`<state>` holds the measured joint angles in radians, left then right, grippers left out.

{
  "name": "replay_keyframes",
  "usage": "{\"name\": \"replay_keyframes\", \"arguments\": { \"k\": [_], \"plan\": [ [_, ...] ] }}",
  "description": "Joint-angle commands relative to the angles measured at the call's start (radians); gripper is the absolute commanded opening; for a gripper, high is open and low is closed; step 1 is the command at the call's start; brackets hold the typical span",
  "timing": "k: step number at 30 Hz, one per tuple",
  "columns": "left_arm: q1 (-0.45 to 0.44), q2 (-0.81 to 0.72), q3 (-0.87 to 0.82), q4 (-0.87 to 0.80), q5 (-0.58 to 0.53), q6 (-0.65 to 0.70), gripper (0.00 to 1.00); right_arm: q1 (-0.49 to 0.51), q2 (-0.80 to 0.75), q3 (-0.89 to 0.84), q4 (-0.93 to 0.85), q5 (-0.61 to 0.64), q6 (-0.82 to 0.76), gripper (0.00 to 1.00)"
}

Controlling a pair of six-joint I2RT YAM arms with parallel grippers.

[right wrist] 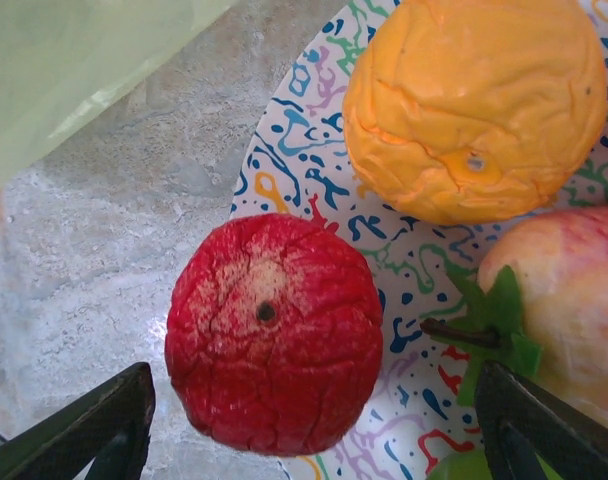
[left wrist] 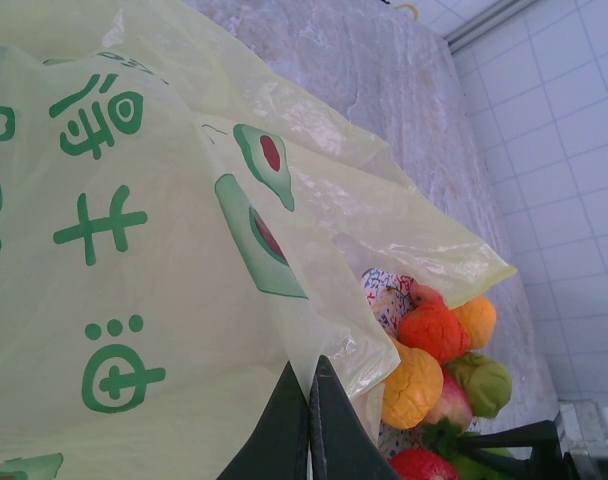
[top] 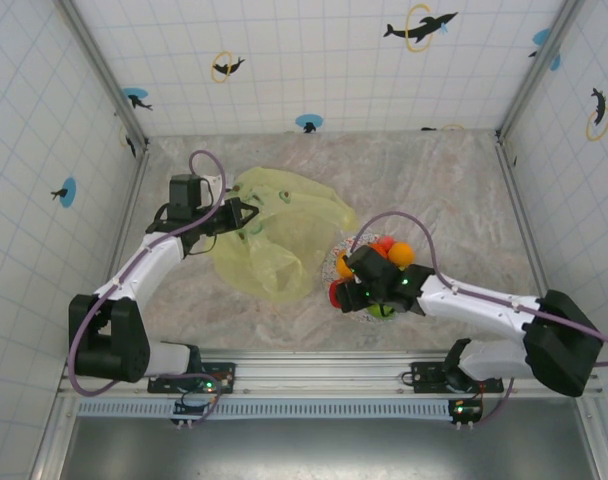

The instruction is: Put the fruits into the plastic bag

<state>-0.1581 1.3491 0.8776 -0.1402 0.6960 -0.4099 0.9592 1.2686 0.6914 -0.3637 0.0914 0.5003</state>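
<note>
The left gripper (left wrist: 309, 410) stretched forward, fingers pinched shut on the plastic bag (left wrist: 134, 250); the right gripper (right wrist: 314, 430) pointed down at a slant, fingers spread wide.

The table (top: 434, 190) has a marbled grey-beige top. A translucent yellow-green plastic bag (top: 284, 235) lies crumpled left of centre. Just beside the bag's right edge rests a round multicoloured speckled plate (right wrist: 304, 170). A red apple (right wrist: 274, 335) sits across the plate's rim, partly over bare tabletop.

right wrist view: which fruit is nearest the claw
The red apple: it sits between the fingers of the open right claw, while the orange and pale pink fruit lie farther off.
</note>
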Motion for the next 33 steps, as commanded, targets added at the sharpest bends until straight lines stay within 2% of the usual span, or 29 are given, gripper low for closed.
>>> {"name": "replay_keyframes", "arguments": {
  "k": [1,16,22,29,33],
  "plan": [
    [-0.003,-0.007,-0.017,0.027,0.007,-0.004,0.00,0.011,0.039,0.058,-0.012,0.036,-0.011,0.85],
    [-0.003,-0.015,-0.017,0.026,0.008,0.006,0.00,0.035,0.158,0.108,0.006,0.035,-0.045,0.77],
    [-0.002,-0.016,-0.016,0.024,0.008,0.006,0.00,0.035,0.197,0.117,0.023,0.033,-0.059,0.66],
    [-0.003,-0.016,-0.017,0.024,0.009,0.006,0.00,0.035,0.152,0.117,0.027,0.029,-0.072,0.54],
    [-0.003,-0.018,-0.016,0.024,0.009,0.005,0.00,0.029,0.084,0.131,0.005,0.032,-0.089,0.52]
  ]
}}
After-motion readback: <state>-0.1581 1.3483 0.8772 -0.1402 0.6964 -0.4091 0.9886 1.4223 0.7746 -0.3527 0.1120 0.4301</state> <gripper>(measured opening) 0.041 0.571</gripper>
